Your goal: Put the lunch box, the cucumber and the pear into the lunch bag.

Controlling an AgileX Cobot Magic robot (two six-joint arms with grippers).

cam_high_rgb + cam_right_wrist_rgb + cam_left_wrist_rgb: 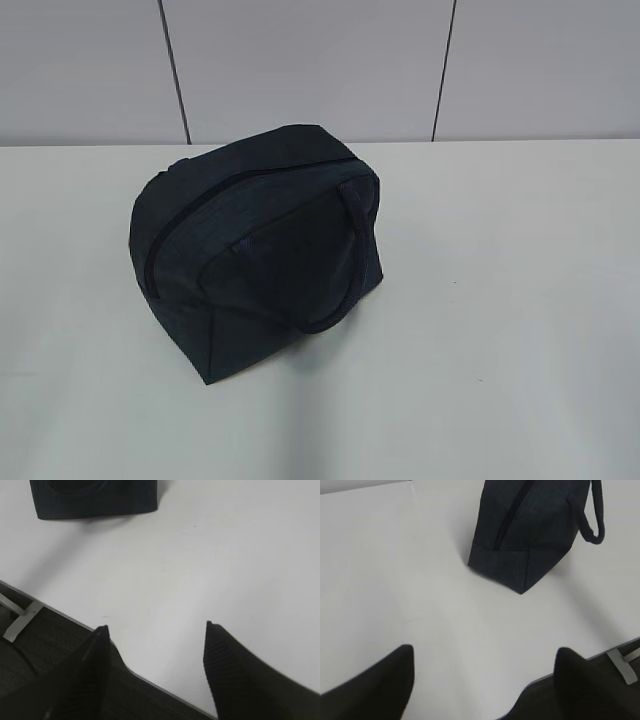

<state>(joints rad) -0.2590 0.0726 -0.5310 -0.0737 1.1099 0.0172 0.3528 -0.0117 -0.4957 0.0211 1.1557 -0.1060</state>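
The dark navy lunch bag (258,245) stands on the white table, its zipper shut and a loop handle hanging down its front. The left wrist view has the lunch bag (530,535) at the top right, well ahead of my left gripper (485,652), which is open over the table's near edge with nothing between its fingers. The right wrist view catches only the bag's lower part (92,500) at the top left. My right gripper (156,627) is open and empty above the table edge. The lunch box, the cucumber and the pear are out of view.
The white table (500,330) spreads around the bag, with a grey panelled wall (320,60) behind it. Its front edge (65,614) and a dark floor with a metal bracket (20,620) show below both grippers.
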